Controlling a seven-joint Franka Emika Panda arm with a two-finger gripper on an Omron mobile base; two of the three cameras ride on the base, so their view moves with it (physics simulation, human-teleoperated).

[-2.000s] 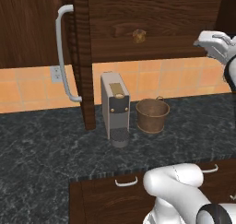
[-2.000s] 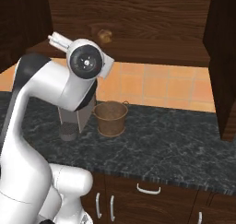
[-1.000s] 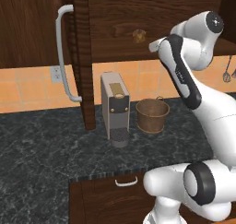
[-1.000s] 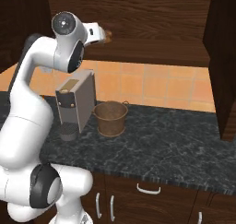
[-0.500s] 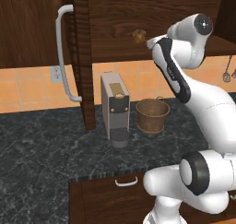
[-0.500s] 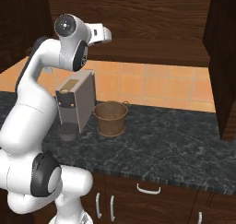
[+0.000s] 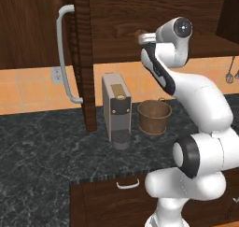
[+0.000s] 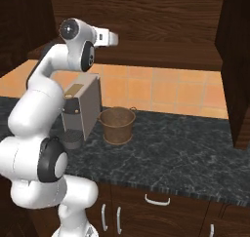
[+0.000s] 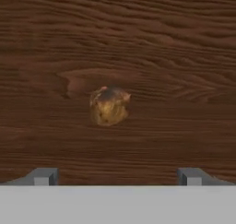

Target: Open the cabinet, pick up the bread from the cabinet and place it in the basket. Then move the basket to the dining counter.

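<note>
two-finger gripper spread wide and empty, small round golden-brown bread bun ahead between its fingertips, untouched, on dark wood-grain cabinet shelf

no readable text, labels, brand marks or numbers on any surface

Our arm rises from base, bends at dark elbow joint, folds back at top, forearm reaching forward at upper-shelf height. Our wrist held level, hand pointing away from base into cabinet opening. Our gripper has jaws spread wide, nothing between them; fingertips well apart at bottom of hand view. In right base view, our gripper extends horizontally, clear of any surface.
</note>
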